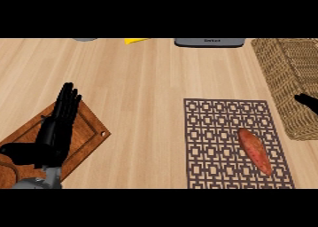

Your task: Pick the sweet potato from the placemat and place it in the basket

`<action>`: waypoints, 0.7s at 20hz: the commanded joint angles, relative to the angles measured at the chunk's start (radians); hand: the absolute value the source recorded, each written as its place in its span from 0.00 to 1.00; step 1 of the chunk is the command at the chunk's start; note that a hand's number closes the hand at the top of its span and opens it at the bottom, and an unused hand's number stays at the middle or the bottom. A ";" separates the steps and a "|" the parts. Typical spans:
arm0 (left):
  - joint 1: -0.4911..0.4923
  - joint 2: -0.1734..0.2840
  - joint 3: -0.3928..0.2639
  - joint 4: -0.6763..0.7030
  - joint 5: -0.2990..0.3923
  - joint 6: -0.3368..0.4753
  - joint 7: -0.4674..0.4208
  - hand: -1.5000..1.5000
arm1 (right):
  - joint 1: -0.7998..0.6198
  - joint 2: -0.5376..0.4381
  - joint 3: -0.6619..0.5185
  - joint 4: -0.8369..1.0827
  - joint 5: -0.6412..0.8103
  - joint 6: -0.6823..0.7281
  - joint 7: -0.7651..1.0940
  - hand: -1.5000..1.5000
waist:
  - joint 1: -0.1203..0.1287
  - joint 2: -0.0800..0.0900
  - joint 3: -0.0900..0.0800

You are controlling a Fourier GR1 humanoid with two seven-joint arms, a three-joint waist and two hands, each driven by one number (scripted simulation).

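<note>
The sweet potato (254,150) lies on the placemat (217,133), at about 4 o'clock in the view, on the mat's right half, its long axis running from 11 to 5 o'clock. Nothing touches it. The basket (288,62) sits at 2 o'clock, just beside the mat's upper right corner. The right hand (313,105) shows only as a dark tip at 3 o'clock, over the basket's lower part; whether it is released or clenched cannot be told. The left hand (56,128) is at 8 o'clock above a wooden board (89,128) on the tabletop (141,80), fingers straight and released, thumb out to the left, grasping nothing. A grey object (209,42) and a yellow one (135,41) lie at 12 o'clock.
</note>
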 commanded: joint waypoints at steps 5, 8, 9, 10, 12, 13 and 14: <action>0.015 -0.015 0.047 0.002 -0.009 -0.020 -0.022 0.50 | 0.016 0.063 0.091 0.021 0.115 0.016 0.110 0.00 | -0.011 -0.002 0.002; -0.008 -0.023 0.063 0.029 -0.015 -0.036 -0.001 0.50 | 0.068 0.126 0.105 0.090 0.206 0.009 -0.017 0.00 | -0.014 -0.002 0.002; 0.043 -0.022 0.039 -0.050 -0.035 -0.026 0.028 0.50 | 0.021 0.124 0.077 0.086 0.167 0.046 0.036 0.00 | -0.010 -0.002 0.002; 0.112 -0.041 0.002 -0.069 -0.059 -0.025 -0.030 0.50 | 0.040 0.163 0.140 0.104 0.258 0.002 -0.012 0.00 | -0.007 -0.002 0.002; 0.038 -0.007 0.065 -0.066 -0.010 -0.059 0.040 0.50 | 0.093 0.210 0.175 0.194 0.371 -0.043 -0.151 0.00 | -0.008 -0.001 0.003; 0.080 -0.064 0.020 -0.075 -0.069 -0.022 0.005 0.50 | 0.132 0.207 0.106 0.079 0.307 0.013 -0.097 0.00 | -0.014 -0.003 0.002; -0.050 -0.039 0.094 0.073 -0.017 -0.082 0.013 0.50 | 0.081 0.238 0.164 0.084 0.342 -0.002 -0.060 0.00 | -0.016 -0.001 0.002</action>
